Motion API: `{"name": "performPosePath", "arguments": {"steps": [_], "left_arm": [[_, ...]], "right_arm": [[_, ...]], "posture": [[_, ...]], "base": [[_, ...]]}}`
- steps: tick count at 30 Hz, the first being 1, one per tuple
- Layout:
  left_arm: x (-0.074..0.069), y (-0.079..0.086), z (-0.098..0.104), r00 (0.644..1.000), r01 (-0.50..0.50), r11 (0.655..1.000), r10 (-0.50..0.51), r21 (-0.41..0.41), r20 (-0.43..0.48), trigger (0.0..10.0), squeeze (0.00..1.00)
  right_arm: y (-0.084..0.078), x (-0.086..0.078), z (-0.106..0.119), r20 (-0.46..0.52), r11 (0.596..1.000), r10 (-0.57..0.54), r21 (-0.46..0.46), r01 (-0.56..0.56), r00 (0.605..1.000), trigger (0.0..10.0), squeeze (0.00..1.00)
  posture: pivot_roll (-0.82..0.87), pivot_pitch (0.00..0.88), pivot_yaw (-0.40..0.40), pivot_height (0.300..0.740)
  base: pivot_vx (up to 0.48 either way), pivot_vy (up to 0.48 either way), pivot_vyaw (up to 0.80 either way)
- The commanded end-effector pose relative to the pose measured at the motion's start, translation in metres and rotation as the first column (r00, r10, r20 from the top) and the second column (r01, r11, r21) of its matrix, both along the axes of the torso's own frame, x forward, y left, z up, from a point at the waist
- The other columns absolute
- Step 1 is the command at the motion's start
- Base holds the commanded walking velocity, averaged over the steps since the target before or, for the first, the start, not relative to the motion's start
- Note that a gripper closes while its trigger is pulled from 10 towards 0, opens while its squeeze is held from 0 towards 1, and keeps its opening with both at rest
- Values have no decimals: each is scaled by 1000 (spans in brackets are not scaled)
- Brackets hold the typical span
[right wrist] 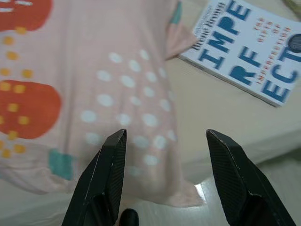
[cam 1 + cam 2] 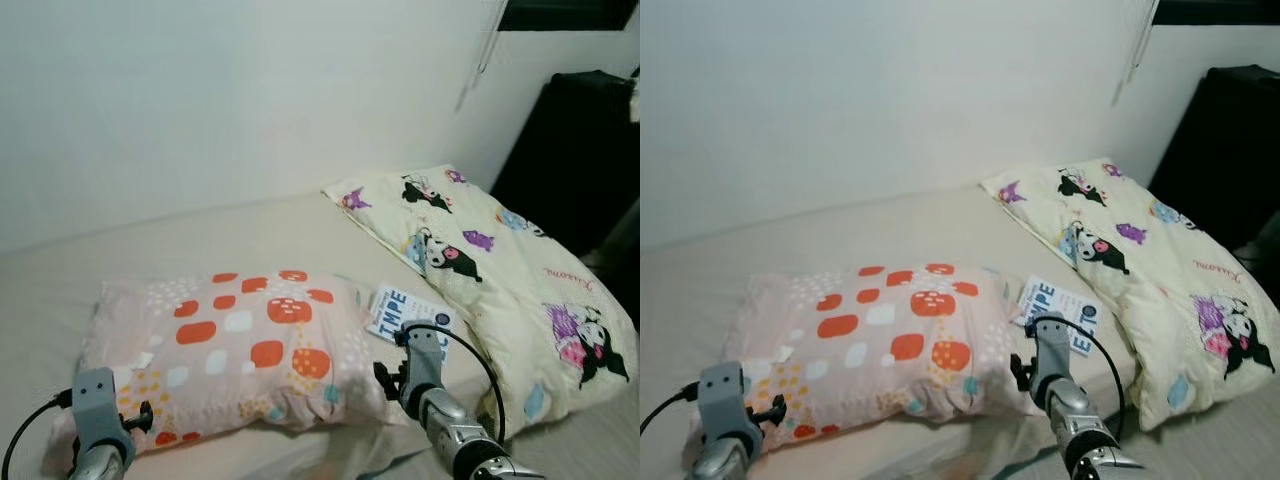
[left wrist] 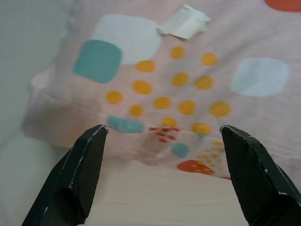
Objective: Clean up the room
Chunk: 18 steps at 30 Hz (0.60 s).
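two claws close on a spotted pink pillow [image 2: 230, 345] lying on the bed [image 2: 120, 260] as the robot tidies the room. the left claw [image 3: 162, 134] hangs released at the pillow's 7 o'clock corner, fingers spread either side of the hem; the right claw [image 1: 164, 141] is likewise released at its 4 o'clock corner, above the cloth. the step in hand looks like a two-armed lift of the pillow; the next move would call for both claws to drop and pinch the fabric together. a blue-lettered book [image 2: 408, 313] lies just beside the pillow at 3 o'clock, part of its cover behind the right arm. a cartoon-print quilt [image 2: 500, 275] spreads toward 2 o'clock, its far edge in full view.
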<state>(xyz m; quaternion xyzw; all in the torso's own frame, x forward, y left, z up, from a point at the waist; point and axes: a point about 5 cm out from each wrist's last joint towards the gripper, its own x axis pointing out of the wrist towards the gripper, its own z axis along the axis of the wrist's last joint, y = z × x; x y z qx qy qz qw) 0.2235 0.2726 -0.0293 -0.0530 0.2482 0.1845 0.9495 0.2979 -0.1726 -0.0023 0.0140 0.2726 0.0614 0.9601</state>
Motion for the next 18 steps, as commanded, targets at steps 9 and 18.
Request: {"name": "performPosePath", "arguments": {"steps": [9,18], "left_arm": [[-3,-11,-5,1000,12,999,-12,-35,19,10000,0],[5,-13,0,999,13,999,-12,-43,36,10000,0]], "right_arm": [[-4,-2,-2,-11,1000,-1,-10,1,1000,10000,0],[-4,-1,0,-2,1000,-6,-6,6,1000,10000,0]], "posture": [[19,40,-101,732],[15,34,-93,732]], "base": [[0,0,-349],[0,0,0]]}}
